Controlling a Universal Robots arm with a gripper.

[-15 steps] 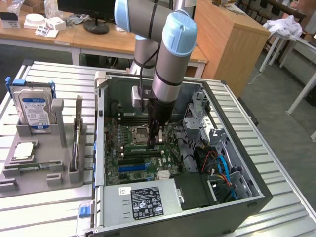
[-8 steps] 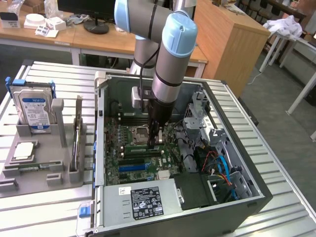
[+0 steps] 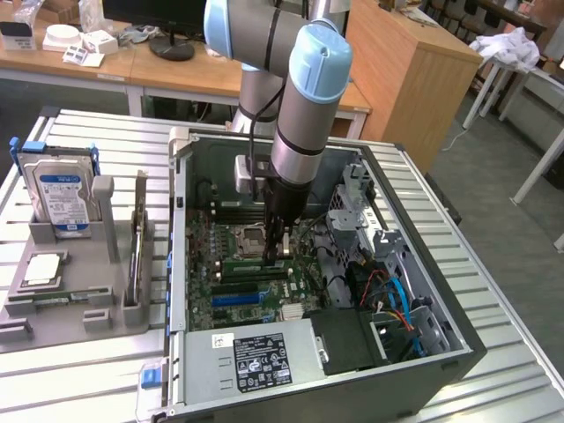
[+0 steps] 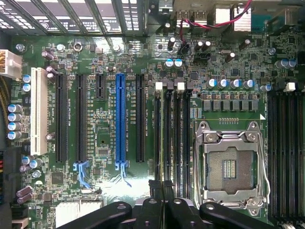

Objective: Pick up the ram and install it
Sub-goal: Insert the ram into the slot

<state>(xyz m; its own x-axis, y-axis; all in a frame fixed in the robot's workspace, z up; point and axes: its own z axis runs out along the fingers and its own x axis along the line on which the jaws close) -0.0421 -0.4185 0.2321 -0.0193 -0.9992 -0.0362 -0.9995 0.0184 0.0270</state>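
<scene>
My gripper (image 3: pixel 278 254) reaches down into the open computer case (image 3: pixel 458 339), just above the motherboard (image 3: pixel 220 264) beside the empty processor socket (image 4: pixel 229 167). In the wrist view its black fingers (image 4: pixel 156 202) are pressed together over the bank of memory slots (image 4: pixel 177 138). The ram (image 4: pixel 163 138) shows edge-on as a thin line running from between the fingertips along the slot nearest the blue slot (image 4: pixel 120 121). How deep it sits in that slot I cannot tell.
On the exterior view's left, a grey tray (image 3: pixel 62 308) holds a silver hard drive with a blue label (image 3: pixel 60 198), a small square chip (image 3: pixel 42 269) and an upright stand (image 3: pixel 138 247). Cables (image 3: pixel 397 300) and a drive cage (image 3: pixel 352 203) crowd the case's right side. A power supply (image 3: pixel 256 357) sits at its near end.
</scene>
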